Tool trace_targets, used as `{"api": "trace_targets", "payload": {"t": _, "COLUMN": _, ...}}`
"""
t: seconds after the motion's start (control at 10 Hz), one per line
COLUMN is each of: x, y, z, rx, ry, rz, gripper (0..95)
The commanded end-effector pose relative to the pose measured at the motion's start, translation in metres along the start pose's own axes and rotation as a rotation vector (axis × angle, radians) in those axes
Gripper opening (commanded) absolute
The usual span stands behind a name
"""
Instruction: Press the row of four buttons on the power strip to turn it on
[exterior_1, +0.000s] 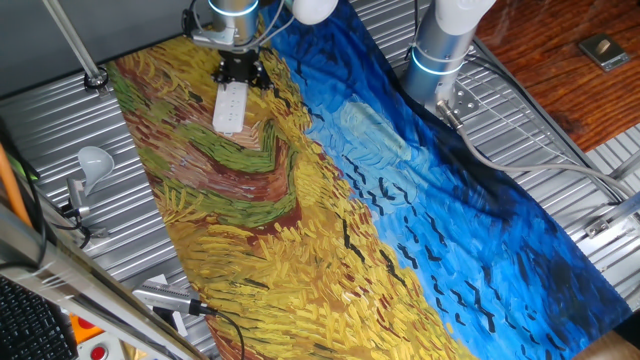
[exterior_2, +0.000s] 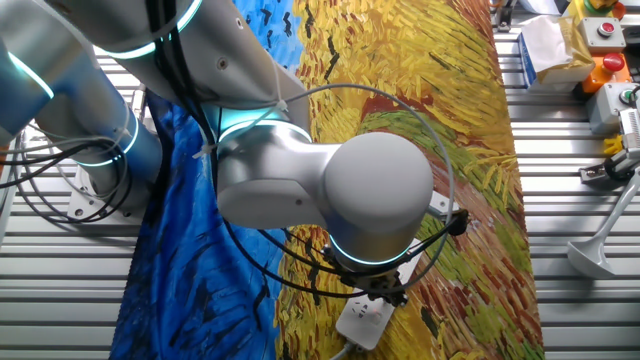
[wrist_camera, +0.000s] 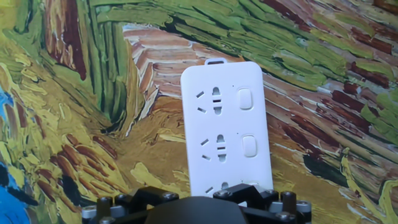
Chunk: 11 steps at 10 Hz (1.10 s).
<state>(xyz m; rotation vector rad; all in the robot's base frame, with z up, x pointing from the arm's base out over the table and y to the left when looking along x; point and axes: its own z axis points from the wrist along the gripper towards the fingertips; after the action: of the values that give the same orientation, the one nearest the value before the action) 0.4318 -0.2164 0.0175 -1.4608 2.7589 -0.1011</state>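
The power strip (wrist_camera: 227, 127) is a white oblong bar lying on the painted cloth, with its length running away from me in the hand view. Two pale buttons of the row (wrist_camera: 245, 98) show along its right side, each next to a socket. The black gripper body (wrist_camera: 193, 208) covers the strip's near end and the rest of the row. In one fixed view the gripper (exterior_1: 240, 74) hangs over the far end of the power strip (exterior_1: 229, 108). In the other fixed view the gripper (exterior_2: 383, 290) is just above the power strip (exterior_2: 365, 320). No view shows the fingertips clearly.
The painted cloth (exterior_1: 400, 200) covers the middle of the ribbed metal table. A white ladle lies at the left, and the arm's base (exterior_1: 445, 45) stands at the back right. Boxes with a red button (exterior_2: 603, 30) sit past the cloth's edge.
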Motion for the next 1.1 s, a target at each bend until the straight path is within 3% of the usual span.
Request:
{"api": "trace_targets", "payload": {"t": 0.1, "x": 0.0, "y": 0.0, "z": 0.001, "rx": 0.003, "ry": 0.003, "rz": -0.001, "gripper": 95.0}}
{"api": "trace_targets", "payload": {"t": 1.1, "x": 0.0, "y": -0.001, "z": 0.019, "rx": 0.02, "ry": -0.007, "rz": -0.001, "gripper": 95.0}}
